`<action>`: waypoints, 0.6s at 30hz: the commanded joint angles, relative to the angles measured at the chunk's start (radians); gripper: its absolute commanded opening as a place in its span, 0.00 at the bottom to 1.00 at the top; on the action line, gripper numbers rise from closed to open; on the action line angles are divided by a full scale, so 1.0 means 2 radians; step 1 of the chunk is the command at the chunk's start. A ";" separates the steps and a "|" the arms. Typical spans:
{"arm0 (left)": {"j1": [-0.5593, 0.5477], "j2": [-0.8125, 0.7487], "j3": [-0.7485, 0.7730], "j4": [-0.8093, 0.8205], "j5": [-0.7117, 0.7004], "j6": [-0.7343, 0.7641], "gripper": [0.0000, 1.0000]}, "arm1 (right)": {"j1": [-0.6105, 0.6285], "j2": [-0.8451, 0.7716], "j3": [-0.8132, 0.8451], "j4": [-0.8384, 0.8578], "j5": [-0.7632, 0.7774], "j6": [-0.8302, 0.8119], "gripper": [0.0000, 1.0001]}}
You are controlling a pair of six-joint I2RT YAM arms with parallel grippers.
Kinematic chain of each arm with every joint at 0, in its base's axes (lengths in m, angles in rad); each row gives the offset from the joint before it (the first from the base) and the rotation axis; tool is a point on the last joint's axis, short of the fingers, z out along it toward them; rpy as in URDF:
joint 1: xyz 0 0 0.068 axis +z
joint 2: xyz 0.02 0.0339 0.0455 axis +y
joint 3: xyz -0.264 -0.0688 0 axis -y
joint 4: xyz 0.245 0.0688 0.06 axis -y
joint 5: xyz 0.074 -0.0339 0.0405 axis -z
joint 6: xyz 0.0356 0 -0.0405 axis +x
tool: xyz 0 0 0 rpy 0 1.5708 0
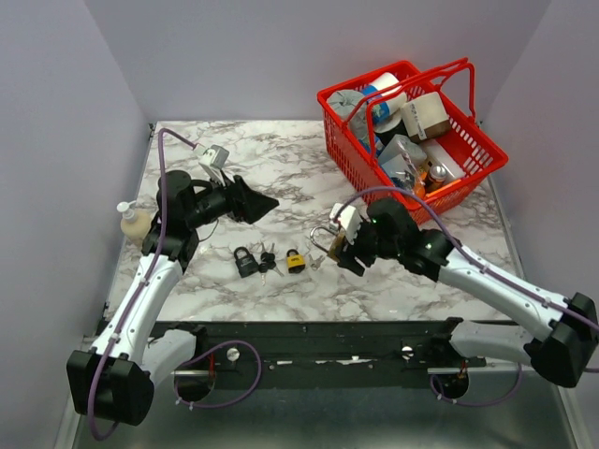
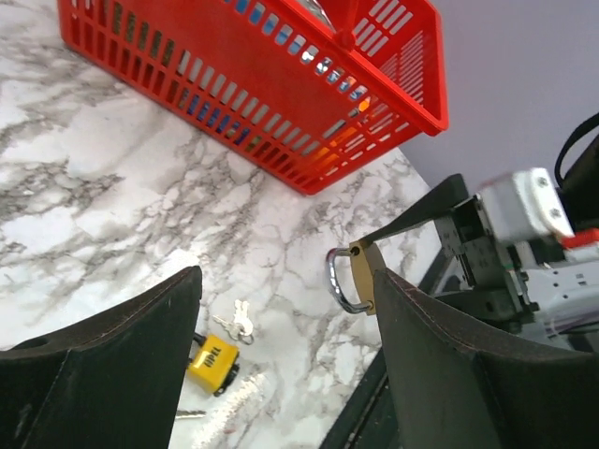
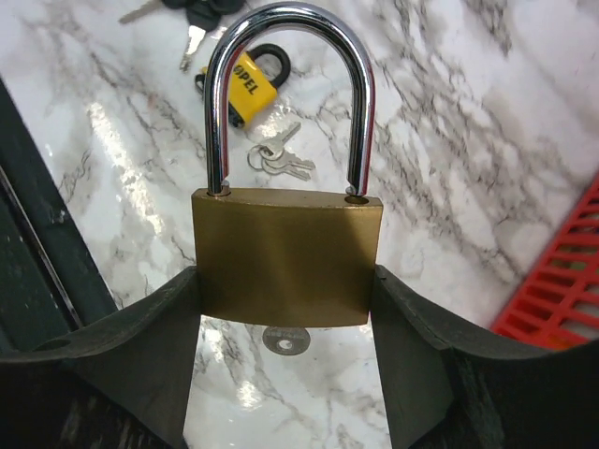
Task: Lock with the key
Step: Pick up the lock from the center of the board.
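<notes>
A brass padlock [image 3: 285, 257] with a chrome shackle [image 3: 290, 19] is held upright by its two sides, and my right gripper [image 3: 285, 271] is shut on it. Both shackle legs meet the body. A round silver key head [image 3: 285, 340] shows just under the padlock's body. In the top view this padlock [image 1: 327, 241] hangs a little above the marble, right of centre. My left gripper [image 1: 262, 204] is open and empty, raised over the table, facing that padlock [image 2: 360, 276]. Its dark fingers [image 2: 112, 355] frame the view.
On the marble between the arms lie a black padlock [image 1: 246, 262], dark-headed keys [image 1: 267, 260], a yellow padlock [image 1: 296, 260] and small silver keys [image 3: 281, 161]. A red basket [image 1: 348, 145] full of items stands back right. A soap bottle [image 1: 131, 221] stands at the left edge.
</notes>
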 commanded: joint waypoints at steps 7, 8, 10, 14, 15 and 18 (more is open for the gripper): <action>-0.027 -0.001 -0.012 0.012 0.092 -0.080 0.80 | 0.014 -0.110 -0.019 0.096 -0.027 -0.218 0.01; -0.032 -0.001 -0.012 0.015 0.094 -0.083 0.80 | 0.013 -0.116 -0.022 0.103 -0.031 -0.240 0.01; -0.050 -0.001 -0.014 0.027 0.094 -0.089 0.80 | 0.014 -0.132 -0.032 0.129 -0.040 -0.261 0.01; -0.083 -0.003 -0.010 0.047 0.098 -0.093 0.78 | 0.015 -0.156 -0.049 0.161 -0.060 -0.316 0.01; -0.088 -0.004 -0.007 0.047 0.101 -0.092 0.77 | 0.015 -0.160 -0.052 0.167 -0.070 -0.324 0.01; -0.110 -0.004 -0.001 0.058 0.101 -0.083 0.74 | 0.015 -0.173 -0.063 0.179 -0.085 -0.351 0.01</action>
